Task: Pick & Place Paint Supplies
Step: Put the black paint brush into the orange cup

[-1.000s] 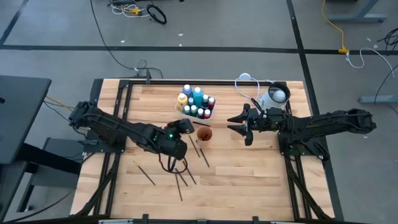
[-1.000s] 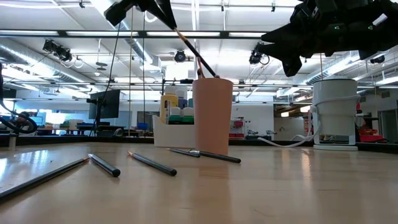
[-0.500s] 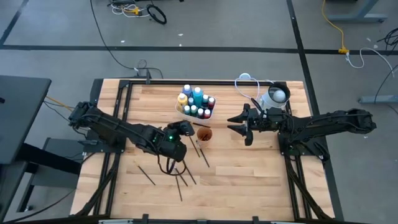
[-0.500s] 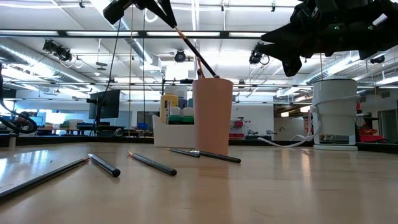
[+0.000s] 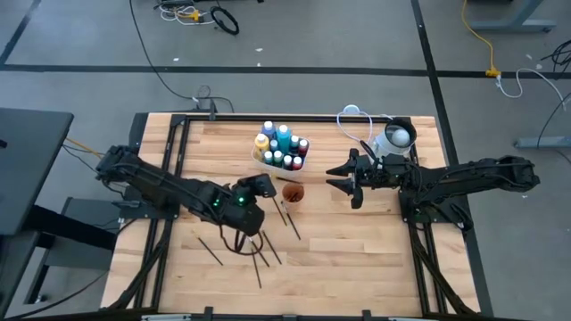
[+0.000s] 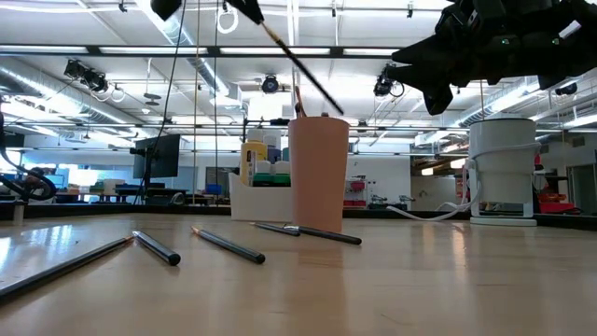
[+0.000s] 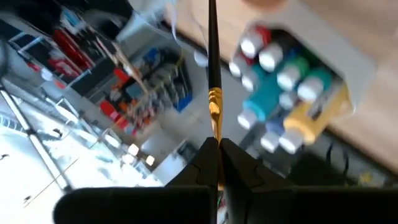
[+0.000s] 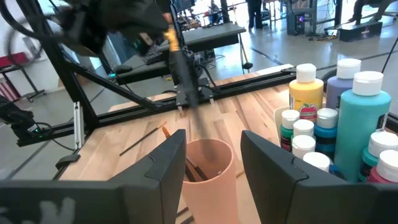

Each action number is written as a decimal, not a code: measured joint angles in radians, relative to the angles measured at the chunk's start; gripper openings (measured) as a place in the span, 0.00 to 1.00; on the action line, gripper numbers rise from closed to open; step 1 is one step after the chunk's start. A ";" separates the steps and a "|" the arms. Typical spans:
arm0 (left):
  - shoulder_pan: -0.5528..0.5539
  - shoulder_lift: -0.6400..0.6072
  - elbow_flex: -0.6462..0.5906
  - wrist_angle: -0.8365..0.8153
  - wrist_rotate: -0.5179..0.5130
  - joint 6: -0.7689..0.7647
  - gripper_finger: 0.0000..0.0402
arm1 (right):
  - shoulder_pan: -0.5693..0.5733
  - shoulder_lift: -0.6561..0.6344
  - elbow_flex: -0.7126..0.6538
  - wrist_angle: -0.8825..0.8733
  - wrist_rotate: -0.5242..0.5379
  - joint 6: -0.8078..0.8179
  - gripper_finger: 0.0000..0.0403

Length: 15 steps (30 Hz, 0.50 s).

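My left gripper (image 5: pixel 260 185) is shut on a thin dark brush (image 6: pixel 297 63) that slants down toward the peach cup (image 5: pixel 293 192). The brush's lower end (image 6: pixel 340 111) is level with the cup's rim (image 6: pixel 319 119); whether it is inside, I cannot tell. Other brushes stand in the cup. A white tray of white-capped paint bottles (image 5: pixel 282 148) stands on the table just beyond the cup. Several brushes (image 5: pixel 260 252) lie flat on the wood. My right gripper (image 5: pixel 344 178) hangs open and level to the right of the cup, touching nothing. My left gripper pinches the brush between its two fingertips (image 7: pixel 208 152), just short of the gold ferrule (image 7: pixel 214 102). The long handle runs on past the fingertips. The brush is lifted clear of the table and slants down to the right toward the cup.
A white-and-grey round container (image 5: pixel 395 138) with a cable stands at the far right, behind my right arm. Loose brushes (image 6: pixel 229 245) lie across the near middle of the table. Bare wood lies near the front right.
My left gripper has risen a little with the brush still pinched. The brush now lies at a flatter slant, and its lower end has shifted right across the cup's mouth.
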State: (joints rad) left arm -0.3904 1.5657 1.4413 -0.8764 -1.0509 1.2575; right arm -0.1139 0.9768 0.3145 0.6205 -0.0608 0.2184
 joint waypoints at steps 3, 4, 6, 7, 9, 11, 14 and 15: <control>-0.019 -0.005 0.032 0.001 0.088 -0.040 0.02 | 0.000 0.000 0.000 0.001 0.000 0.000 0.39; -0.022 -0.005 0.040 -0.002 0.121 -0.057 0.02 | 0.000 0.000 0.000 0.004 0.000 0.000 0.39; -0.024 -0.004 0.047 -0.020 0.164 -0.098 0.02 | 0.000 0.000 0.000 0.005 0.000 0.000 0.39; -0.024 -0.004 0.048 -0.036 0.174 -0.108 0.02 | 0.000 0.000 0.000 0.005 0.000 0.000 0.39; -0.016 -0.004 0.048 -0.104 0.181 -0.136 0.02 | 0.000 0.000 0.000 0.005 0.000 0.000 0.39; -0.006 -0.004 0.048 -0.154 0.182 -0.184 0.02 | 0.000 0.000 0.000 0.004 0.000 0.000 0.39; 0.008 -0.004 0.048 -0.189 0.181 -0.230 0.02 | 0.000 0.000 0.000 0.005 0.000 0.000 0.39; 0.011 -0.003 0.048 -0.189 0.182 -0.230 0.02 | 0.000 0.000 0.000 0.006 0.000 0.000 0.39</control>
State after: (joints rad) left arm -0.3793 1.5623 1.4891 -1.0650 -0.8693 1.0276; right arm -0.1139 0.9768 0.3145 0.6262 -0.0608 0.2184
